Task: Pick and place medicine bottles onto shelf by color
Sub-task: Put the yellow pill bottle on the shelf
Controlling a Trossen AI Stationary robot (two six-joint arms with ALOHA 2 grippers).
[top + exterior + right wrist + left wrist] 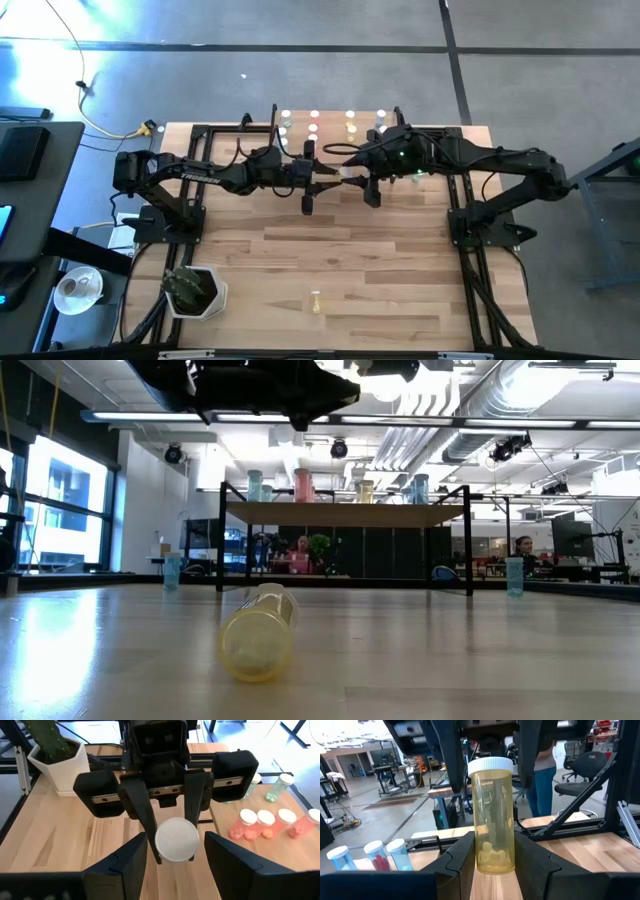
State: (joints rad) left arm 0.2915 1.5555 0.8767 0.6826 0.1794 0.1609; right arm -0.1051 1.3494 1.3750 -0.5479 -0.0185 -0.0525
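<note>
Both arms meet above the middle of the table, just in front of the shelf (335,128).

Left gripper (495,862): its 2 fingers are closed against the lower sides of a yellow bottle (492,815), which stands upright between them with its white cap on top. Small pale pills lie at the bottom of the bottle. The grip is narrow and firm on the body.

Right gripper (175,855): jaws spread wide, 1 finger on either side of the same bottle's white cap, seen end-on in the right wrist view. Whether those fingers touch the cap cannot be told from this angle; a gap seems to show on both sides. The bottle sits between the 2 grippers, raised off the tabletop.

Shelf: in the low view it stands at the far side on thin black legs, with bottles on top in a row, blue at both ends, 1 pink (303,485) and 1 yellowish (365,491) near the middle. From above, white caps show along the shelf in about 4 groups.

Still on the table: 1 yellow bottle lying on its side (259,632) near the front edge, well apart from the arms; 1 blue bottle upright at left (172,571) and 1 at right (514,575) beside the shelf legs.

A potted plant in a white pot (194,290) stands at the front left corner.
</note>
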